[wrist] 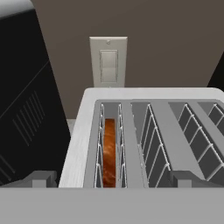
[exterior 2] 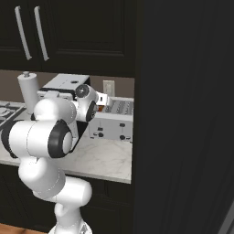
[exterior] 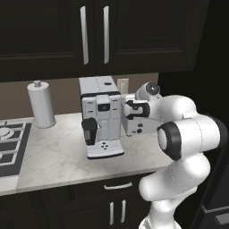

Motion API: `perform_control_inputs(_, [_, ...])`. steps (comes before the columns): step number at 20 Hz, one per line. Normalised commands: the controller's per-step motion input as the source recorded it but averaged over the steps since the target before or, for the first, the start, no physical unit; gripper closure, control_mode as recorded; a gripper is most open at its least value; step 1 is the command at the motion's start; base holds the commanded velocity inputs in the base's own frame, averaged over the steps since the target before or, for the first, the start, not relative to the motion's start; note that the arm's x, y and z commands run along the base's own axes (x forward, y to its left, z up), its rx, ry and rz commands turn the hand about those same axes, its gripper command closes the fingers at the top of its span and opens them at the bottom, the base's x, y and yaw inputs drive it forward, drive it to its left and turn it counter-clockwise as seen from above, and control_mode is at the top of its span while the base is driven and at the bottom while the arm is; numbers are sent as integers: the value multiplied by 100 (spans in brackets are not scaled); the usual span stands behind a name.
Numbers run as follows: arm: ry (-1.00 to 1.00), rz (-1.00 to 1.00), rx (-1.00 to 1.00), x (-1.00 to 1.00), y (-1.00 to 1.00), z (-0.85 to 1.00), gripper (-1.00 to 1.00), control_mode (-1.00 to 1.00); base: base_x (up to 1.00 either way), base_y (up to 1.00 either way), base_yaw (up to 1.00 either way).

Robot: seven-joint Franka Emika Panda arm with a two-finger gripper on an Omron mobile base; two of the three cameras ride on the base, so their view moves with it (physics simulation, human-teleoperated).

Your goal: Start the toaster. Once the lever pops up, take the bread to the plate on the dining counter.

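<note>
A boxy grey toaster (wrist: pixel 144 144) with wire-lined slots holds brown bread (wrist: pixel 109 153) just below the released pincer (wrist: pixel 109 183).

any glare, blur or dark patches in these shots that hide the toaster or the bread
Hand view: sharp and evenly lit, no glare; the bread sits clearly in the toaster's leftmost slot. Right base view: the toaster front is clear, but the tall dark panel beside it is nearly featureless. Left base view: the arm covers most of the toaster; the upper cabinets are very dark.
</note>
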Motion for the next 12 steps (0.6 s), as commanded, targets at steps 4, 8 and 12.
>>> perform_control_inputs(4, [0,0,0,0,0,0,-100,-100,0,0,0])
perform_control_inputs(8, [0,0,0,0,0,0,-100,-100,0,0,0])
perform_control_inputs(12, [0,0,0,0,0,0,-100,-100,0,0,0])
